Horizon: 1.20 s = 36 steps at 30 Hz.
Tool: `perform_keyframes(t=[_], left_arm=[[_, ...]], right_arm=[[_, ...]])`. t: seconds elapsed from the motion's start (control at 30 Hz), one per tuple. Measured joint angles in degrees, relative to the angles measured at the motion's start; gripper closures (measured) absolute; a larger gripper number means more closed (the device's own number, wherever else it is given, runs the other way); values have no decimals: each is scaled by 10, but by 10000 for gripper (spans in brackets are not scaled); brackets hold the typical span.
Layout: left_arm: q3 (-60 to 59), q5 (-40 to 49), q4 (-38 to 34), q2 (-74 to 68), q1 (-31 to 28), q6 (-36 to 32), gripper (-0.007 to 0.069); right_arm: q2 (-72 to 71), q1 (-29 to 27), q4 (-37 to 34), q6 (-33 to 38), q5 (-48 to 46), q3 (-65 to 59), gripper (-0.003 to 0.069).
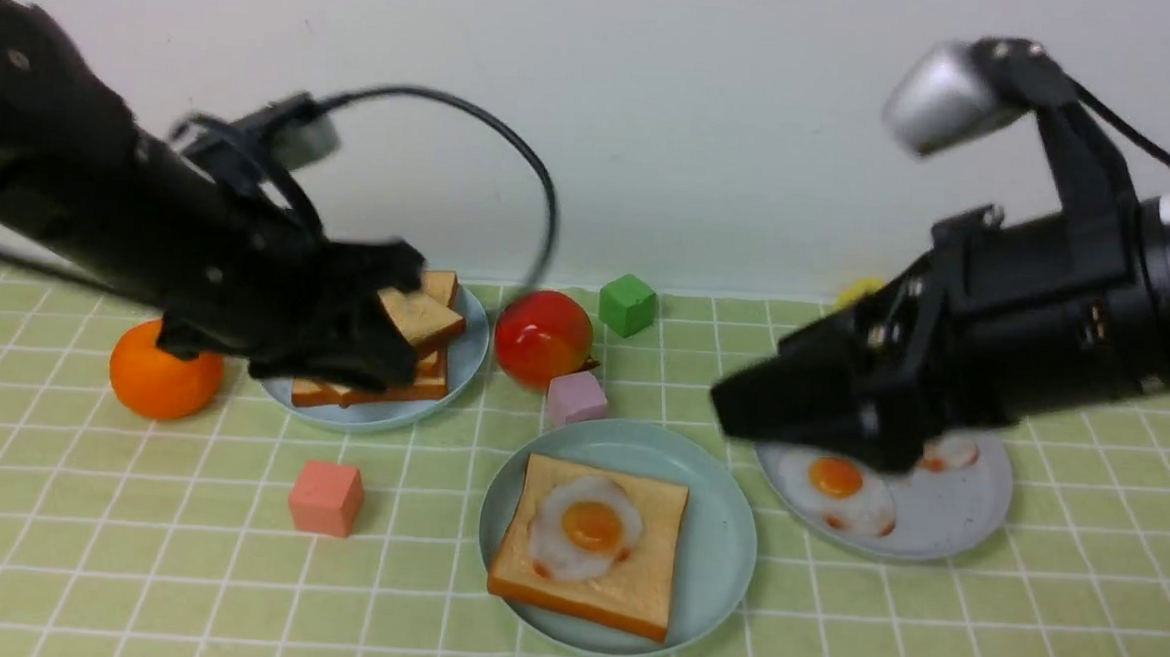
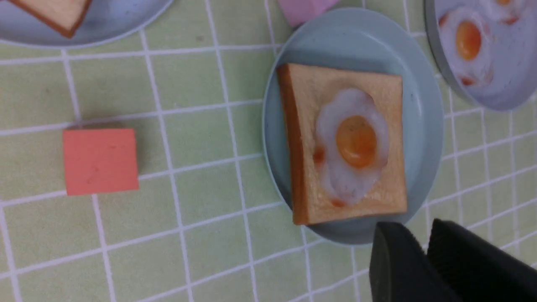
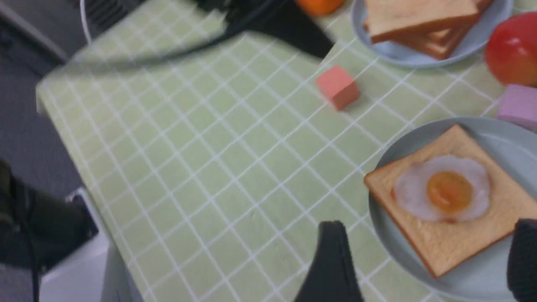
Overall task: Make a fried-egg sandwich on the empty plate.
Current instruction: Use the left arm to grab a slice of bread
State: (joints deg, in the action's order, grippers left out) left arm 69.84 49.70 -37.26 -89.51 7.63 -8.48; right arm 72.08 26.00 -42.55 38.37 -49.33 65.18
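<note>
Locate the mint plate [image 1: 719,536] at front centre of the surface [image 1: 132,565]. Find on it one toast slice [image 1: 647,572], lying flat, with the fried egg [image 1: 584,534] resting yolk-up on top (white edge tinged red-brown in spots).

Trace the left arm in from the left edge, sloping down and rightward past the orange [image 1: 162,381] to the pale-blue plate [image 1: 380,415]. Find the left gripper [image 1: 391,313] level with the pile of toast [image 1: 427,385] on that plate, next to a tilted upper slice. In the left wrist view, note its fingers [image 2: 394,264] drawn close, with only a thin slit and nothing visible between; cannot tell from the blurred front view whether clamped on that slice.

Trace the right arm in from the right edge, sloping down and leftward. Find the right gripper [image 1: 741,412] hanging over the left rim of the speckled plate [image 1: 966,519], just beside the mint plate. Read its fingers [image 3: 331,260] as spread wide apart, holding nothing.
</note>
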Motion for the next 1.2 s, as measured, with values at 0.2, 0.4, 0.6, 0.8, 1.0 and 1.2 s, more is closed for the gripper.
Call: perform_keyframes(t=[0.2,0.4,0.6,0.8,1.0,1.2], left_arm=[[12,30,-180,-76,-158,-42,456],[42,7,-199,-146,-223,-79,297],[170,98,-199,-247,-234,-172,176],[321,131,-141,-335,-232,-207,165],[391,131,-102,-384,-232,-218,177],[420,135,-103,-425,-232,-261,200]], right_arm=[[-14,103,201,-166,-4,0,125],[-14,109,228,-210,-4,0,125],[-14,111,215,-215,3,0,125],[-14,111,204,-216,4,0,125],[-14,111,202,-216,5,0,125],[-14,111,196,-216,11,0,125]])
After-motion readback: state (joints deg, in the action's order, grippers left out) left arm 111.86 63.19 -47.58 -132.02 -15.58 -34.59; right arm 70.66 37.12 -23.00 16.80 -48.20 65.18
